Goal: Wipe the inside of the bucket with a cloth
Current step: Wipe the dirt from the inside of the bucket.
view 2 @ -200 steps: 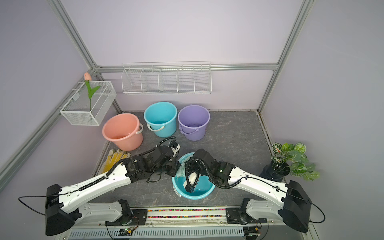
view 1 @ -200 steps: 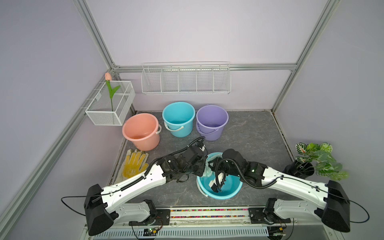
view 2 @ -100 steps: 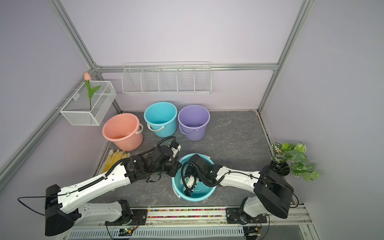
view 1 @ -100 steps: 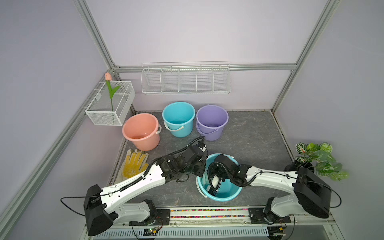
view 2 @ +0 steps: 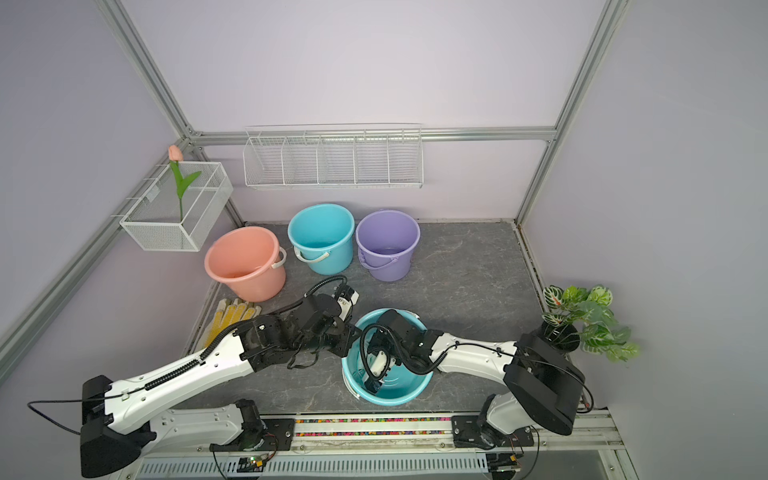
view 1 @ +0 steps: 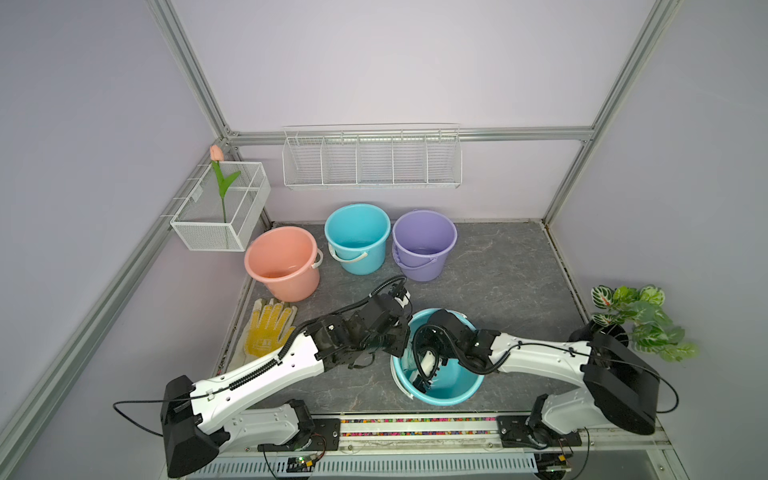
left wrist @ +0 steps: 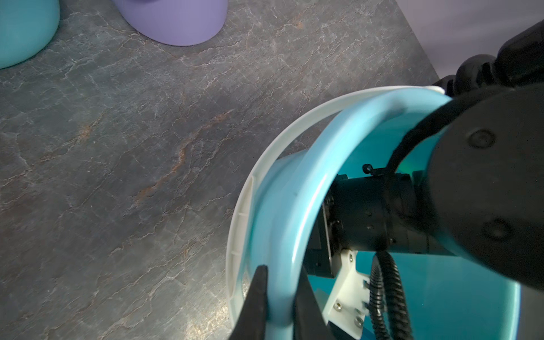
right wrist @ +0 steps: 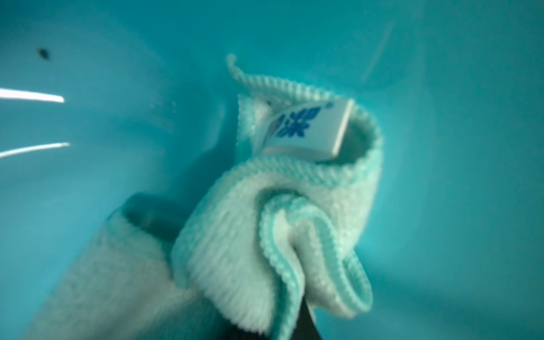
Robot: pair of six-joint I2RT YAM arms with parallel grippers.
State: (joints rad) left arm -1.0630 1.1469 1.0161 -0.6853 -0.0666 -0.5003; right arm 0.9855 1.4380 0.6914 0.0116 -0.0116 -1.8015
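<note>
A teal bucket (view 1: 455, 392) (view 2: 401, 395) with a white handle (left wrist: 244, 206) stands near the front of the table. My left gripper (view 1: 405, 345) (view 2: 351, 338) (left wrist: 281, 282) is shut on the bucket's left rim (left wrist: 294, 191), one finger outside the wall and one inside. My right gripper (view 1: 422, 384) (view 2: 372, 386) (right wrist: 300, 323) reaches down inside the bucket, shut on the cloth (right wrist: 265, 223). The cloth is a bunched mint-green towel with a white label (right wrist: 306, 129), pressed against the teal inner wall (right wrist: 441, 147). It hides most of the right fingers.
A pink bucket (view 1: 282, 262), another teal bucket (view 1: 357, 237) and a purple bucket (view 1: 424, 243) stand at the back. A yellow-dotted glove (view 1: 268, 328) lies at the left edge. A potted plant (view 1: 636, 316) sits at the right. Wire baskets (view 1: 372, 158) hang on the walls.
The right arm has lowered its gripper deeper into the bucket, carrying the cloth down. The left arm has kept its hold on the rim.
</note>
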